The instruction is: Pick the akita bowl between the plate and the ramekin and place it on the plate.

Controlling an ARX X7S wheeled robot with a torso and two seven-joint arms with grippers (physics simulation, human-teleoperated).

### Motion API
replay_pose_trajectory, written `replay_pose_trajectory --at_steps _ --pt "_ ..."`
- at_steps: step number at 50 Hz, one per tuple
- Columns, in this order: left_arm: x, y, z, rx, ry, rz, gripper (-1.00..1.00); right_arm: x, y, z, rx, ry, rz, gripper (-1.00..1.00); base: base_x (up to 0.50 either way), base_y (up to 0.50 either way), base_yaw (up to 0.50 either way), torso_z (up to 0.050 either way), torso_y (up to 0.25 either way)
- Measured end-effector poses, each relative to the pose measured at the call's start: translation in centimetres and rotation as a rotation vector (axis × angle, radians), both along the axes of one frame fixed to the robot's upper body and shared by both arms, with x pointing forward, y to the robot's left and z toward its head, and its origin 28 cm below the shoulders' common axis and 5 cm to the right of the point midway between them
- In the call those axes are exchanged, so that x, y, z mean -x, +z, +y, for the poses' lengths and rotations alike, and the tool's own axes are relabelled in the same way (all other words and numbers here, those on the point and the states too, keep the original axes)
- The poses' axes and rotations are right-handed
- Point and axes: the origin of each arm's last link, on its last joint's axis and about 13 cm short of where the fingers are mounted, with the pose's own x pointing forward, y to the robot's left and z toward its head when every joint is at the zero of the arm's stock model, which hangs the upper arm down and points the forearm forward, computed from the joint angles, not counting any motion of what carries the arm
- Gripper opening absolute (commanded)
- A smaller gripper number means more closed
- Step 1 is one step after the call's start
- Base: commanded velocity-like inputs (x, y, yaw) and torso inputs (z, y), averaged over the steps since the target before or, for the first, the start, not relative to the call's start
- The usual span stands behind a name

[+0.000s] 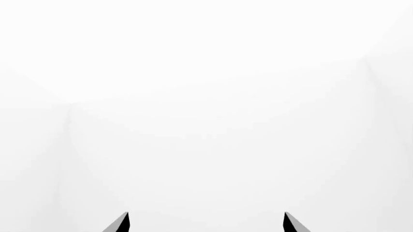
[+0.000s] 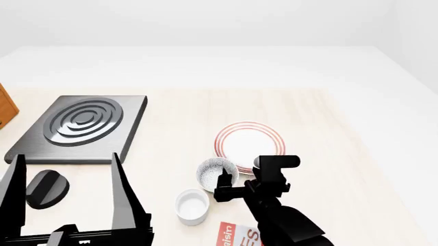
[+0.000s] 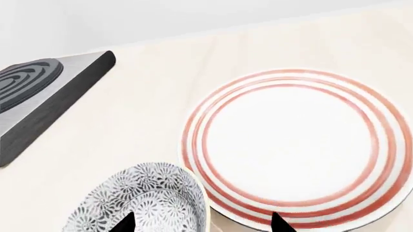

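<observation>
Bowl: akita bowl (image 2: 217,171) sits on tabletop (image 2: 321,138) toward near edge, between plate (image 2: 249,142) and ramekin (image 2: 192,206); rim just beside plate's near-left rim, touching or not, can't tell. Not lifted.
Plate: nothing on it; red rings clear in R wrist view (image 3: 290,145).
Ramekin: near-left of bowl, close but apart.
R hand: right hand (image 2: 233,185) at bowl's near side, one finger over or at the rim in head view. In R wrist view only two finger tips show, spread apart, bowl (image 3: 145,203) at one tip, plate edge near the other. Reads as open, nothing gripped.
L hand: left hand (image 1: 205,223) tips spread wide, facing blank white; idle, holds nothing.
Others: hob w/ knob at far-left of tabletop (image 2: 82,125); printed box at near edge (image 2: 239,236).
Step (judged): approach/align for rim pinch; grasp not yet made.
How to do well: shift hand toward bowl centre line so one finger goes inside wall, other outside; keep outer finger off plate rim; descend, close firmly, lift straight up before crossing to plate centre.
Risk: a nudge may slide bowl into ramekin.
</observation>
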Motion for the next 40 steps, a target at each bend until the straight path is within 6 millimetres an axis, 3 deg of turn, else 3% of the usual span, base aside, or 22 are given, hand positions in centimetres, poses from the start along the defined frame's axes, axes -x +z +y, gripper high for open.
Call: replay_pose_trajectory --at_steps 40 --pt "0.1 -0.4 -0.2 -0.006 -0.017 0.007 1.00 -0.9 -0.8 1.1 -0.056 -0.016 0.088 1.00 0.00 0.00 0.00 0.000 0.000"
